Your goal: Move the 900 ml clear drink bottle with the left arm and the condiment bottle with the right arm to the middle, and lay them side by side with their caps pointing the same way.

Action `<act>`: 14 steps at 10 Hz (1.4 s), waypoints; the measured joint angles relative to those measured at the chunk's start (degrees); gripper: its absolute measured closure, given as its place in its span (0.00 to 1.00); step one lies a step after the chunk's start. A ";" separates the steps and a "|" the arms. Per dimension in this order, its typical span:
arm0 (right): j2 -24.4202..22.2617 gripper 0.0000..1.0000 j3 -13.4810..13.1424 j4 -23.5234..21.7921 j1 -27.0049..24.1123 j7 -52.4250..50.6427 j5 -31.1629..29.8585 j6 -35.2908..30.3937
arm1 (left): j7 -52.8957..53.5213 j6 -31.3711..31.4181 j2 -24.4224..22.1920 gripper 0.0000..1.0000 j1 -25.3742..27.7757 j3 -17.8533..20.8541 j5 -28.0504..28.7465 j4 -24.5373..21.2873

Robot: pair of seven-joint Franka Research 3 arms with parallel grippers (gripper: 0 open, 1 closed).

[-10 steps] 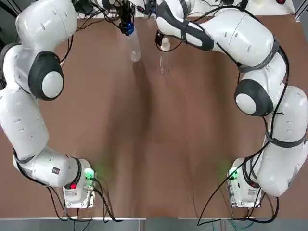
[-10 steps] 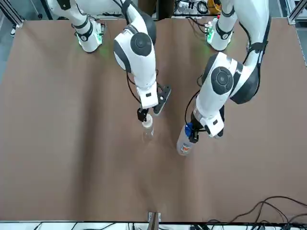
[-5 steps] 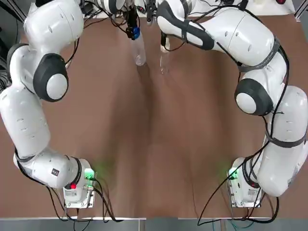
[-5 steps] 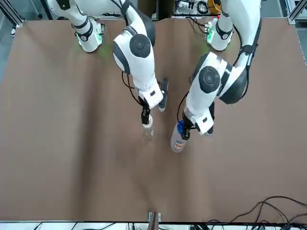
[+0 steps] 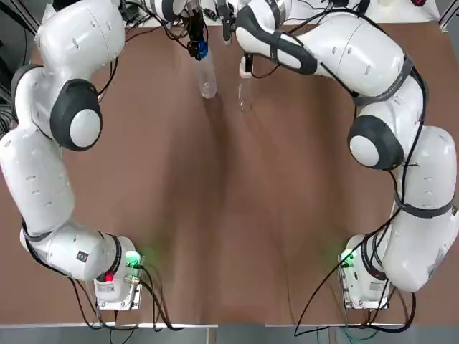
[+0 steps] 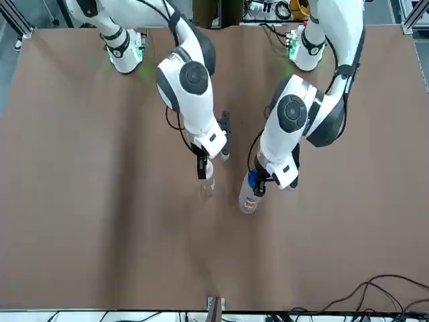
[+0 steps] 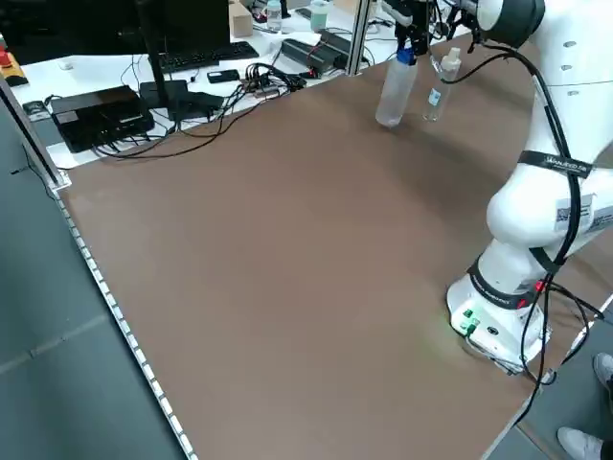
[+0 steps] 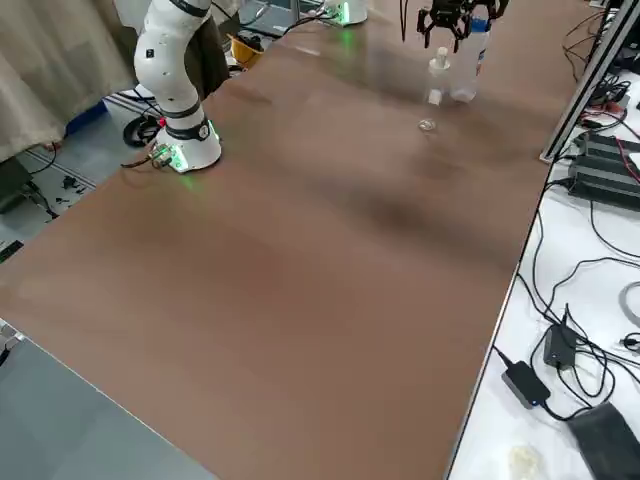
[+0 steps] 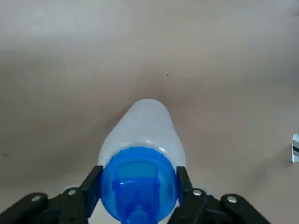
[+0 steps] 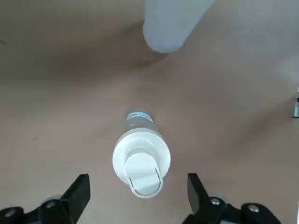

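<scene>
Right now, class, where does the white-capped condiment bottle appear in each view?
Top: upper middle, condiment bottle.
Front: centre.
Left side: top right.
Right side: top right.
Left wrist: not in it.
Right wrist: centre, cap toward the camera, below the open right hand.
Shared landmark: the blue-capped drink bottle beside it, gripped by the left hand.

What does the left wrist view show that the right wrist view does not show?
Only the left wrist view: the left end effector shut on the blue cap of the clear drink bottle. Only the right wrist view: the right end effector open, its fingers apart from the white cap of the condiment bottle. Both: the clear drink bottle and the brown table.
</scene>
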 joint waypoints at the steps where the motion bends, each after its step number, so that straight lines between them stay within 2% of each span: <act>1: 0.43 0.09 0.00 0.00 0.00 -0.67 0.00 0.07 | -0.25 0.00 0.17 0.33 0.01 0.01 -0.01 0.00; 6: 1.10 0.15 0.02 0.01 0.01 -2.33 0.00 0.57 | -0.56 0.00 1.24 0.30 0.06 0.02 -0.03 0.67; 8: 1.59 0.19 0.09 0.01 0.07 -2.36 0.00 1.00 | -0.56 0.01 1.80 0.16 0.13 0.04 -0.03 1.42; 9: 1.71 0.25 0.09 0.01 0.07 -2.38 0.00 1.02 | -0.55 0.01 1.92 0.12 0.16 0.05 -0.03 1.63; 10: 1.73 0.28 0.09 0.01 0.07 -2.39 0.00 1.02 | -0.55 0.01 1.93 0.00 0.23 0.06 -0.03 1.81; 11: 1.73 0.38 0.09 0.02 0.07 -2.41 0.00 1.01 | -0.55 0.00 1.92 0.00 0.38 0.07 -0.03 2.21; 12: 1.73 0.58 0.10 0.05 0.08 -2.42 0.00 0.97 | -0.42 -0.02 1.77 0.00 0.77 0.08 -0.03 2.77; 13: 1.71 0.65 0.31 0.26 0.11 -2.43 0.04 0.36 | 0.14 -0.60 0.93 0.00 1.32 0.07 -0.03 3.16; 14: 1.71 0.66 0.33 0.32 0.12 -2.43 0.01 0.18 | 2.16 -2.79 -0.57 0.00 1.86 0.07 -0.03 3.36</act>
